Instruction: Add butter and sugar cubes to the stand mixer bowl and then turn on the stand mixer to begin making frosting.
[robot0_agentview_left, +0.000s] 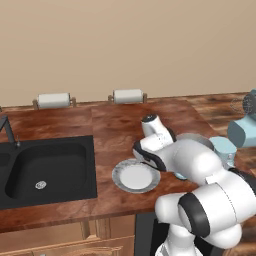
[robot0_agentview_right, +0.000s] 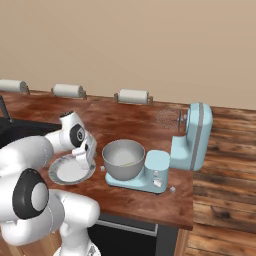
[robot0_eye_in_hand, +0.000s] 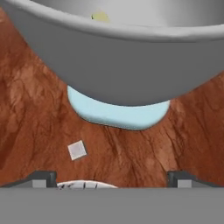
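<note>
Gripper (robot0_eye_in_hand: 112, 177) is hanging low over the wooden counter (robot0_eye_in_hand: 35, 113), jaws spread wide, nothing between them. In the hand view the plate (robot0_eye_in_hand: 83, 184) rim is peeking in at 6 o'clock, right at the fingertips. One sugar cube (robot0_eye_in_hand: 77, 150) is lying on the bare wood at about 7 o'clock from frame centre, apart from the plate and short of the mixer's blue base. Beyond it, the stand mixer bowl (robot0_eye_in_hand: 118, 65) is sitting on that base, with the butter (robot0_eye_in_hand: 100, 16) lying inside at 12 o'clock.

In the right base view the gripper (robot0_agentview_right: 81, 161) is hovering over the plate's (robot0_agentview_right: 56, 178) right edge, at 9 o'clock from the bowl (robot0_agentview_right: 122, 160). The stand mixer (robot0_agentview_right: 192, 137) is standing with its head tilted up. Another sugar cube (robot0_agentview_right: 172, 189) is lying by the base's right corner. Paper-towel holders (robot0_agentview_right: 132, 96) are lining the back wall.
</note>
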